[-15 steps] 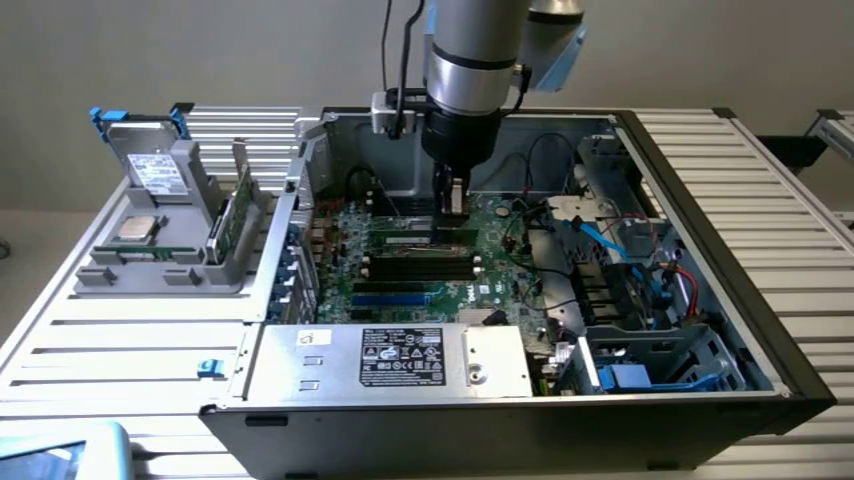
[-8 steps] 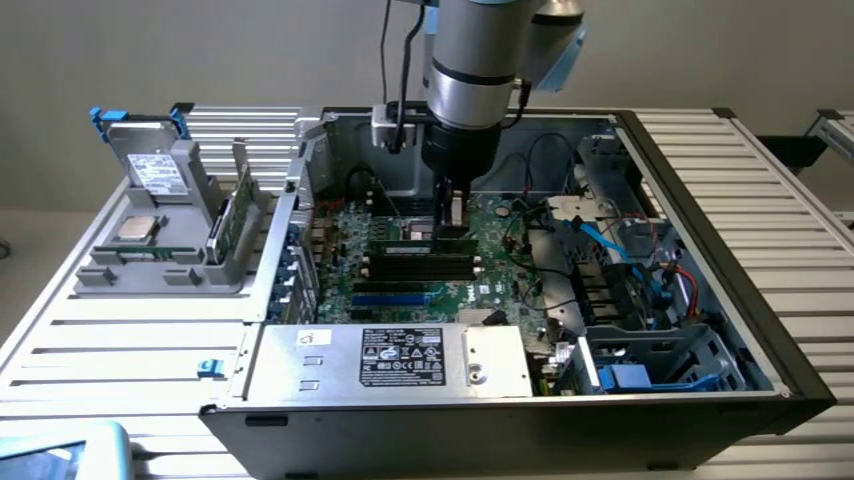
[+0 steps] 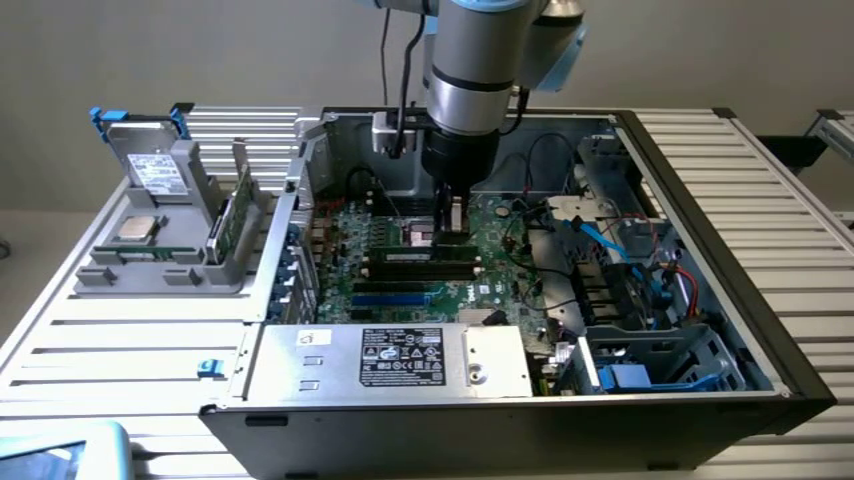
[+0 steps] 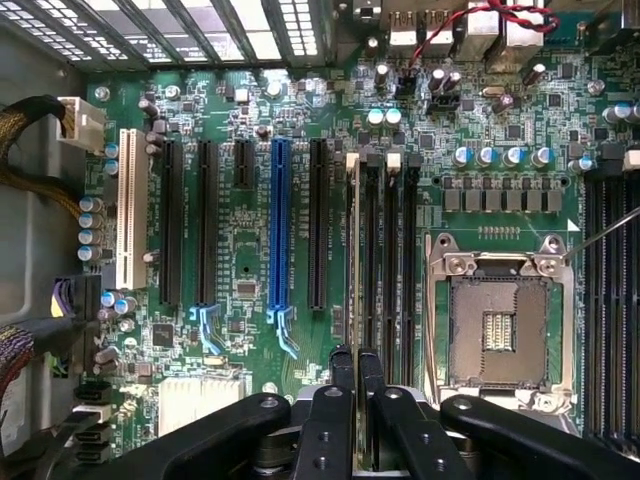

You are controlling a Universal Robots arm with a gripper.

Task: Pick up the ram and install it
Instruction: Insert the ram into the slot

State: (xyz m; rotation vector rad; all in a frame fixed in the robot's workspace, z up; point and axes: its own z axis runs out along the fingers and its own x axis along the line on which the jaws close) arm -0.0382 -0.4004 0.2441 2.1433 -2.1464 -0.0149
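- The ram [image 4: 352, 260] — stands edge-up among the memory slots [image 4: 392, 250] beside the processor socket [image 4: 497, 335], in the slot farthest from that socket; long axis parallel to the socket's side.
- The gripper [image 4: 356, 365] — jaws drawn almost together, gripping the ram's top edge, toward one end.

2 views share the motherboard [image 4: 245, 240]: exterior high, wrist close above.
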